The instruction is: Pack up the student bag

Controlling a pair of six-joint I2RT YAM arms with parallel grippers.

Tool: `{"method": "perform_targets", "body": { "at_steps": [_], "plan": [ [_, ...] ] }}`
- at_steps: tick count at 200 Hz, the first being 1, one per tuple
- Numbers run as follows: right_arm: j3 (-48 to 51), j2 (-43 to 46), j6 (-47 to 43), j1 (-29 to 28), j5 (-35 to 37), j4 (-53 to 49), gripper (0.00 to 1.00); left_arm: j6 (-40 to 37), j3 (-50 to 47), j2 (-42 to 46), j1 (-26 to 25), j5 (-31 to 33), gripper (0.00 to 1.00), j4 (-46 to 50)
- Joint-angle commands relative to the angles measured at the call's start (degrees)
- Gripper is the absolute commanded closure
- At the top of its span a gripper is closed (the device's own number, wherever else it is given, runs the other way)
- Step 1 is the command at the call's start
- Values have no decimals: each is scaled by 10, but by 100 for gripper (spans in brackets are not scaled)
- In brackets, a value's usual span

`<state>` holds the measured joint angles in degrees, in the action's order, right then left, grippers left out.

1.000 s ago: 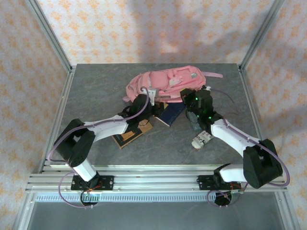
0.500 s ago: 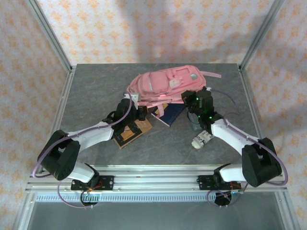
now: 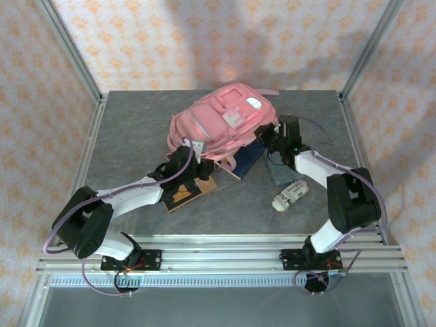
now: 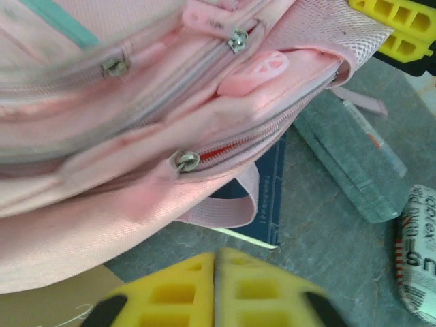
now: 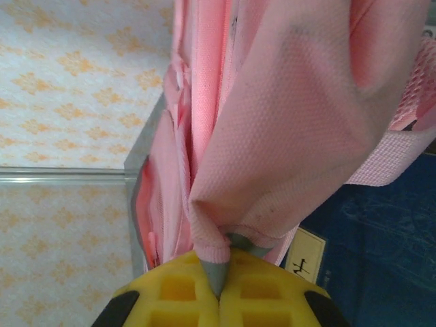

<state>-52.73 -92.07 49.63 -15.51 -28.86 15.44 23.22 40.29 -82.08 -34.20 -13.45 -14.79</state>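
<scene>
The pink bag (image 3: 221,122) lies mid-desk toward the back, zip pockets and pale patch up, its near edge over a blue book (image 3: 246,160). The right claw (image 5: 218,276) pinches its fabric. The left claw (image 4: 215,262) is closed and empty just beside it. The desk (image 3: 129,136) is bare on the far left, but more things lie in front of the bag.
</scene>
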Motion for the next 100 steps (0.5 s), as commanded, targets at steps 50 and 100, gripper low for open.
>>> {"method": "perform_targets", "body": {
  "at_steps": [50,100],
  "plan": [
    [19,2,0,0,-58,65,100,16,29,-43,4,7,50,42],
    [16,5,-7,0,-59,59,100,34,36,-24,48,-1,42,41]
  ]
}}
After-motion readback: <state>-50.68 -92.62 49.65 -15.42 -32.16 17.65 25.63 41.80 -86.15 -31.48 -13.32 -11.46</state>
